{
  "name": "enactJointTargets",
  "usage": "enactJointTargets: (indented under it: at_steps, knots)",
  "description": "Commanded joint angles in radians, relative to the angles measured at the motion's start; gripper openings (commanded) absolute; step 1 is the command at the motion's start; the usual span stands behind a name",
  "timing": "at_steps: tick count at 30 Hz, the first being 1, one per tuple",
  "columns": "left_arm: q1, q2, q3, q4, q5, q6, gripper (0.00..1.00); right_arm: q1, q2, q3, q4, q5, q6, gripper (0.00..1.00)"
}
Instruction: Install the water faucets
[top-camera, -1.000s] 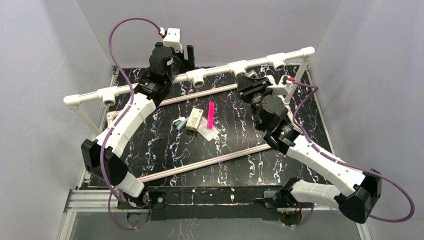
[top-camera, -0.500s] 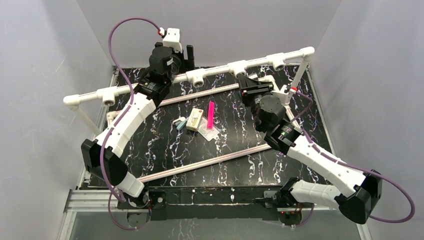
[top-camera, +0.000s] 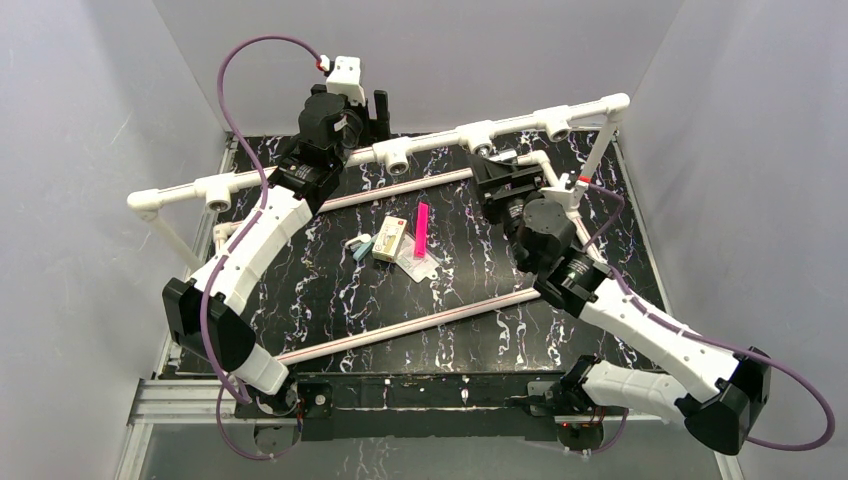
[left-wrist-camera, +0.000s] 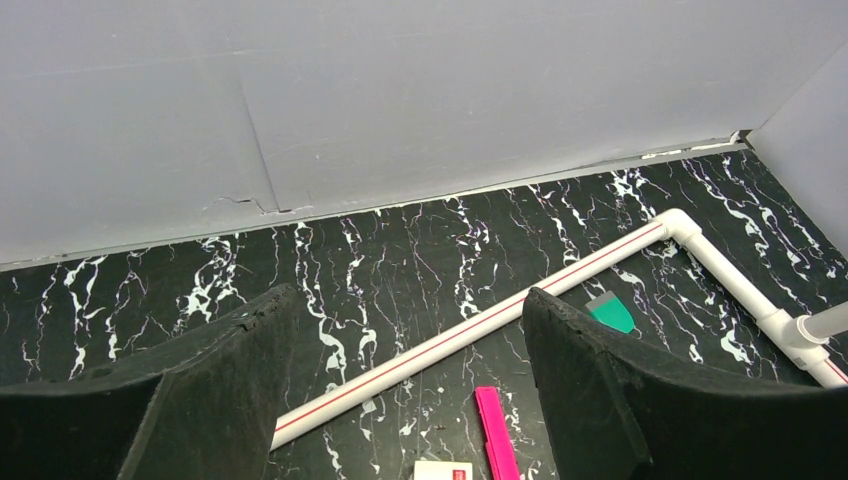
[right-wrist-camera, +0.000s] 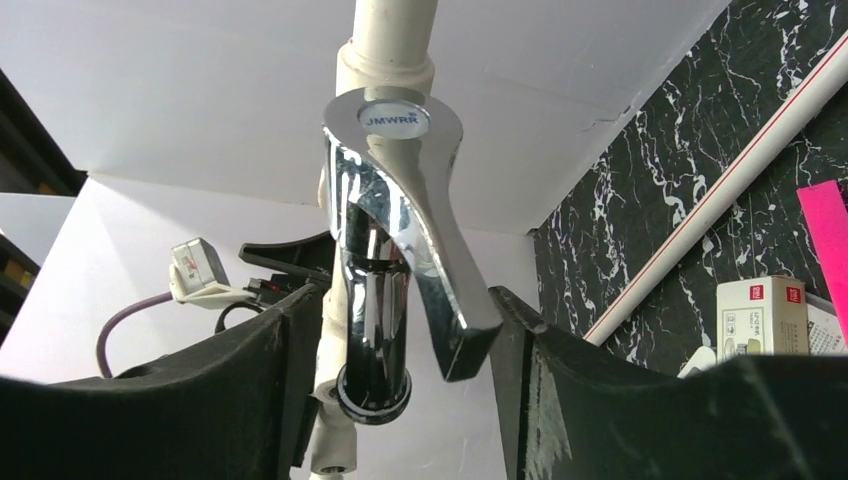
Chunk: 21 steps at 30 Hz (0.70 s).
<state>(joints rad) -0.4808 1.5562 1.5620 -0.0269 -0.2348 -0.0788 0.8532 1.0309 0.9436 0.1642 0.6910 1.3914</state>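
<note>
The water faucet (right-wrist-camera: 390, 250) is a chrome tap with a lever handle, and it stands between my right gripper's (right-wrist-camera: 400, 300) fingers. Its top meets a white pipe tee (right-wrist-camera: 395, 40). The right finger touches the handle tip and the left finger lies close beside the spout. In the top view the right gripper (top-camera: 497, 168) is open around the faucet (top-camera: 503, 155) just below a tee socket (top-camera: 478, 135) of the white pipe frame (top-camera: 430, 140). My left gripper (top-camera: 378, 108) is raised at the back by the pipe. It is wide open and empty in its wrist view (left-wrist-camera: 410, 297).
On the mat lie a pink strip (top-camera: 421, 230), a small white box (top-camera: 389, 240), a clear bag (top-camera: 420, 263) and two thin red-lined white rods (top-camera: 400, 188) (top-camera: 420, 325). A green piece (left-wrist-camera: 612, 315) lies near the pipe elbow. Grey walls close in on three sides.
The right wrist has rolled and the right gripper has shifted slightly away from the pipe tee. The left arm has not moved.
</note>
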Motion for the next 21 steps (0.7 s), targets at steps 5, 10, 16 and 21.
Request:
enactJointTargets:
  at_steps: [5,10,16,21]
  knots:
    - [-0.008,0.053,-0.058,-0.153,0.006,0.004,0.8,0.003,-0.088,-0.005,-0.03,-0.012,-0.096,0.75]
    - [-0.008,0.054,-0.053,-0.155,0.006,0.004,0.8,0.003,-0.152,-0.008,-0.101,0.001,-0.176,0.77]
    - [-0.008,0.06,-0.05,-0.158,0.01,0.002,0.8,0.003,-0.21,0.022,-0.232,0.015,-0.313,0.74]
    - [-0.008,0.058,-0.05,-0.158,0.009,0.002,0.8,0.003,-0.236,0.089,-0.323,0.037,-0.519,0.74]
